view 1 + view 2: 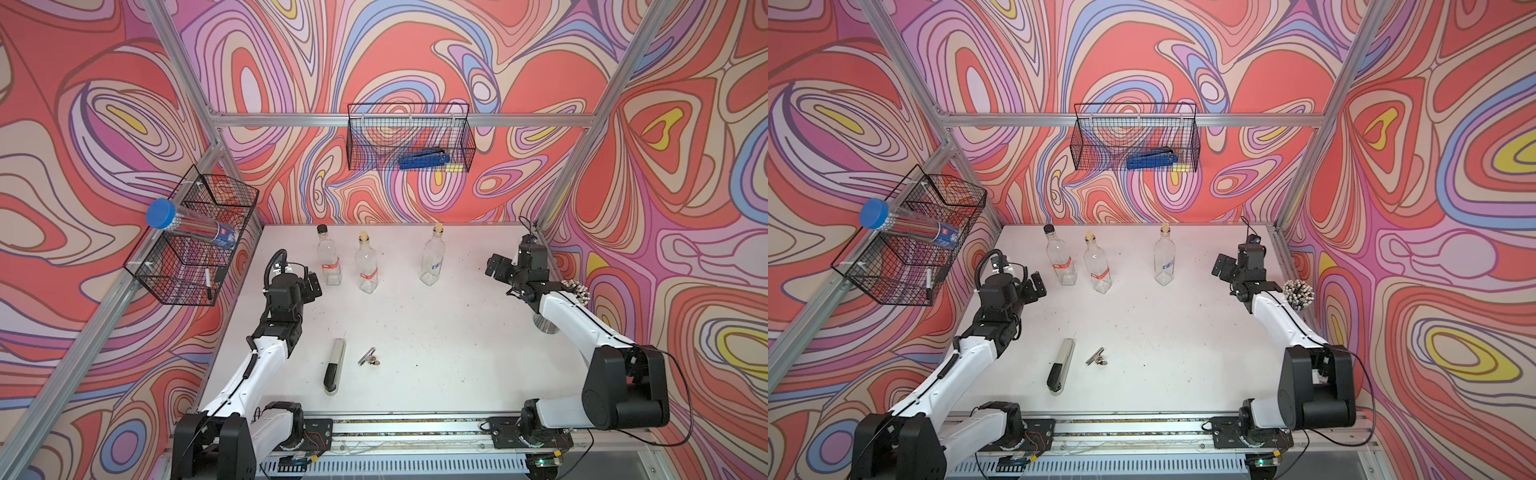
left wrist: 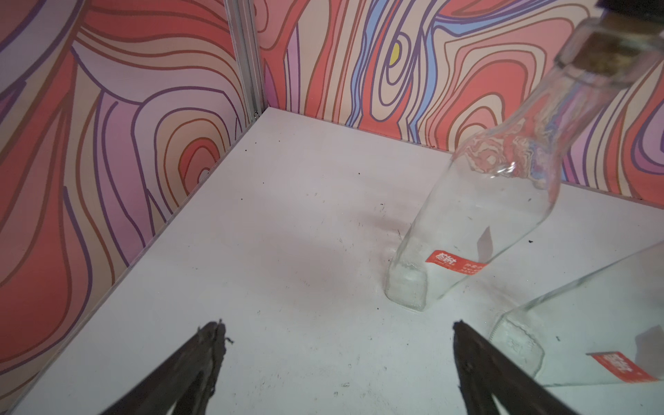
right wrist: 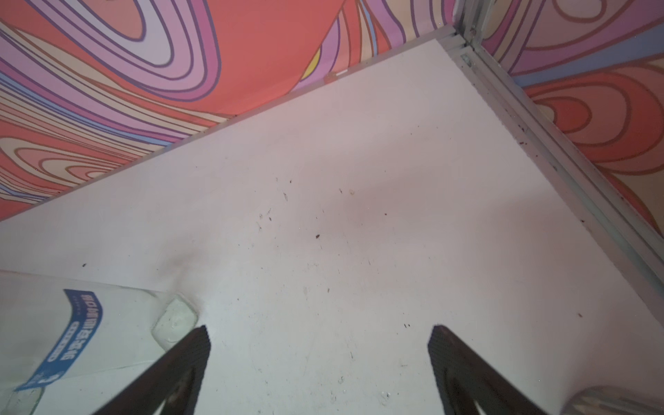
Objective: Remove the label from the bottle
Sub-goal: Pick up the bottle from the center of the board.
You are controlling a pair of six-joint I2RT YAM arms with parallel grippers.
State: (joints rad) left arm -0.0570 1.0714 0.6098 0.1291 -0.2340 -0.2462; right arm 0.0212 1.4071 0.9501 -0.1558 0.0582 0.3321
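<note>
Three clear glass bottles stand upright near the back of the white table (image 1: 415,332). The black-capped bottle (image 1: 329,257) and the corked bottle (image 1: 366,266) each carry a red label (image 1: 331,264). The third, corked bottle (image 1: 432,259) has a blue label (image 3: 68,341). My left gripper (image 1: 313,286) is open just left of the black-capped bottle, and only bare table shows between its fingers (image 2: 212,345). The two red-labelled bottles (image 2: 485,215) (image 2: 593,323) lie ahead of it to one side. My right gripper (image 1: 496,266) is open and empty, to the right of the blue-labelled bottle (image 3: 90,323).
A utility knife (image 1: 334,365) and a metal clip (image 1: 368,357) lie on the front half of the table. A cup of thin sticks with pale tips stands by the right wall. Two wire baskets hang on the back wall (image 1: 409,137) and the left wall (image 1: 195,241).
</note>
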